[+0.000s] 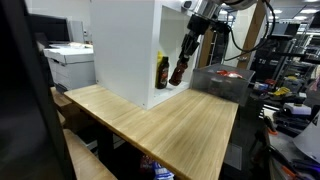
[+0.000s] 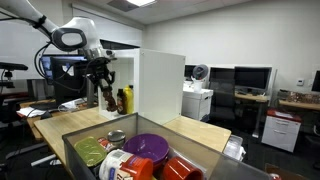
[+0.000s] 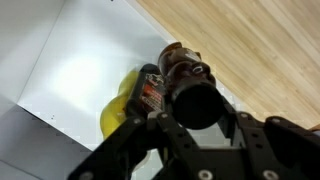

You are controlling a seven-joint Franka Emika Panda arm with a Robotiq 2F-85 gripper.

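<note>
My gripper (image 1: pixel 188 48) is shut on a dark brown bottle (image 1: pixel 178 71) with a black cap (image 3: pixel 197 104), which hangs tilted just above the wooden table (image 1: pixel 170 125). In the wrist view the fingers (image 3: pixel 140 135) stand on either side of the cap and the bottle's body (image 3: pixel 180 62) points away from me. Right beside it a yellow bottle (image 3: pixel 122 112) and a dark bottle with a red label stand in the open bottom of a white box (image 1: pixel 125 45). The dark brown bottle (image 2: pixel 108 95) and the yellow bottle (image 2: pixel 125 100) also appear in an exterior view, under the gripper (image 2: pixel 100 76).
A clear bin (image 2: pixel 80 145) holding a purple bowl (image 2: pixel 148 146), cans and other items stands on the table's end, seen as the bin (image 1: pixel 222 82) in an exterior view. Office desks, monitors (image 2: pixel 250 78) and a printer (image 1: pixel 70 58) surround the table.
</note>
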